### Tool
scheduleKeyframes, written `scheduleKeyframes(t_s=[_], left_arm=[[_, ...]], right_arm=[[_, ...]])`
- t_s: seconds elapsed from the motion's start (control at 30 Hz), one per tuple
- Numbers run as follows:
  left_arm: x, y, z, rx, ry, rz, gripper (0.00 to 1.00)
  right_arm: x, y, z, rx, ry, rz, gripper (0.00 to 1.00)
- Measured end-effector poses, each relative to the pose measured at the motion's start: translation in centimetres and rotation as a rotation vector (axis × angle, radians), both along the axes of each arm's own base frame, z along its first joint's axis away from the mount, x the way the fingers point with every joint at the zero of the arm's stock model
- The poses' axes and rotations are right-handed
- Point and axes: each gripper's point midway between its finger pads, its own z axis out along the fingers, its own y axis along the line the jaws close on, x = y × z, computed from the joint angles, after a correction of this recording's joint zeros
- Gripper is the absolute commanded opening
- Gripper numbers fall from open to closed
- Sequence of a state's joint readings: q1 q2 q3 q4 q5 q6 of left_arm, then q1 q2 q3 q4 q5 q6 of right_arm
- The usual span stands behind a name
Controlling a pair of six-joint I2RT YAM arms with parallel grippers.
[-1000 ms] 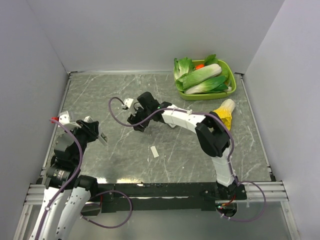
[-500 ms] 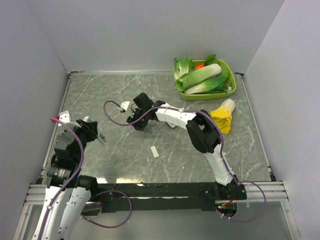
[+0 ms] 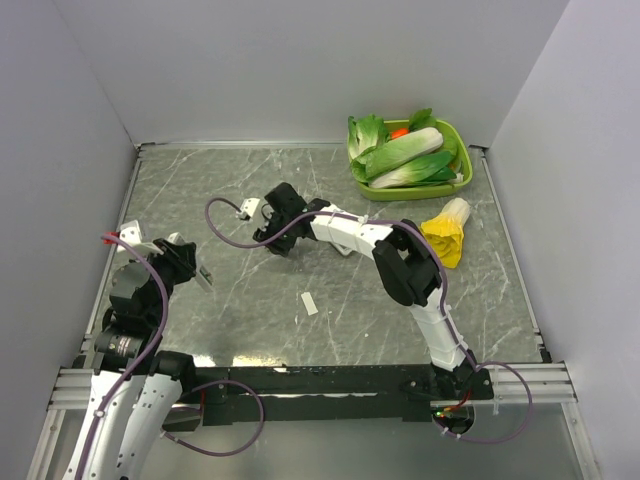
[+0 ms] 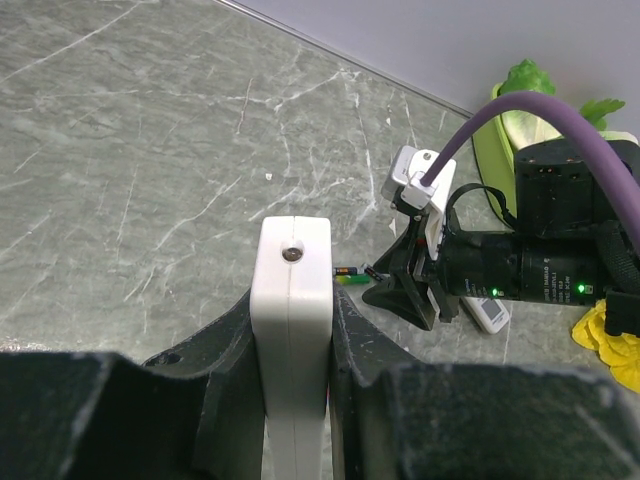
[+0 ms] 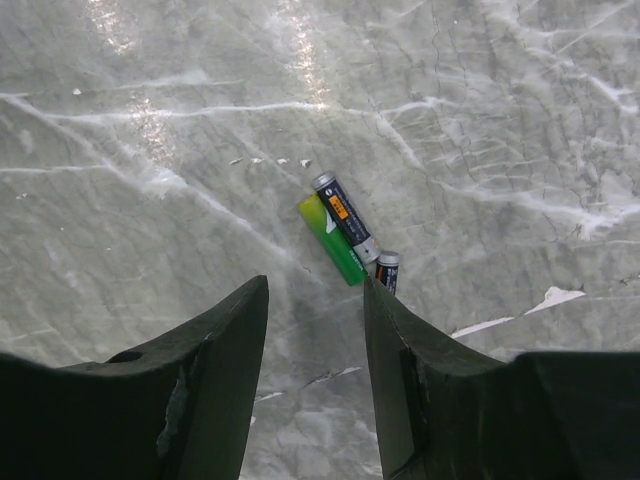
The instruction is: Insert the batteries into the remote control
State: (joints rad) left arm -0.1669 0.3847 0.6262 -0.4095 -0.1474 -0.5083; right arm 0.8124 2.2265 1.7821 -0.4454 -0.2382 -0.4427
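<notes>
Top cam looks down on table (image 3: 200, 190); L wrist raised, facing across, R wrist close overhead, both seeing batteries (image 5: 345, 235).

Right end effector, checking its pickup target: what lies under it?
Batteries lie side by side on the marble table, just ahead of the open right end effector. A dark cylinder end shows beside them; the end effector covers the rest.

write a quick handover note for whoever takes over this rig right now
Left gripper: shut on the remote control, which is clamped between its fingers, off the table.
Right gripper: open and empty, low over the batteries.
Batteries: lying close together on the marble table, just ahead of the right fingertips.
Done: remote is in hand.
Left: pick up each battery and seat both in the remote. Its compartment is not visible from here.
</notes>
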Motion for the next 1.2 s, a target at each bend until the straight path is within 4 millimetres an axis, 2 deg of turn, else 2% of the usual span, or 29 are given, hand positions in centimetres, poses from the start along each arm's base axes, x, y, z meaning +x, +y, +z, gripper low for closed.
scheduleKeyframes(t_s=[0.17,0.37,0.67,0.83,0.93,1.2], left_arm=[[0.1,-0.1,-0.2,0.000,0.008,-0.004,0.02],[0.1,-0.1,-0.2,-0.001,0.009,-0.007,0.02],[0.1,-0.2,-0.2,-0.002,0.010,-0.012,0.02],[0.1,-0.2,-0.3,-0.001,0.012,-0.012,0.02],[0.1,-0.2,-0.3,-0.002,0.012,-0.012,0.02],[0.1,-0.2,-0.3,-0.002,0.012,-0.012,0.02]], right_arm=[[0.1,-0.2,-0.2,-0.011,0.000,-0.007,0.50],[0.1,-0.2,-0.9,-0.021,0.011,-0.008,0.42],[0.1,-0.2,-2.3,-0.043,0.029,-0.009,0.41],[0.2,-0.2,-2.5,-0.046,0.029,-0.010,0.40],[0.2,-0.2,-2.4,-0.046,0.027,-0.007,0.41],[0.0,-0.2,-2.5,-0.048,0.012,0.020,0.51]])
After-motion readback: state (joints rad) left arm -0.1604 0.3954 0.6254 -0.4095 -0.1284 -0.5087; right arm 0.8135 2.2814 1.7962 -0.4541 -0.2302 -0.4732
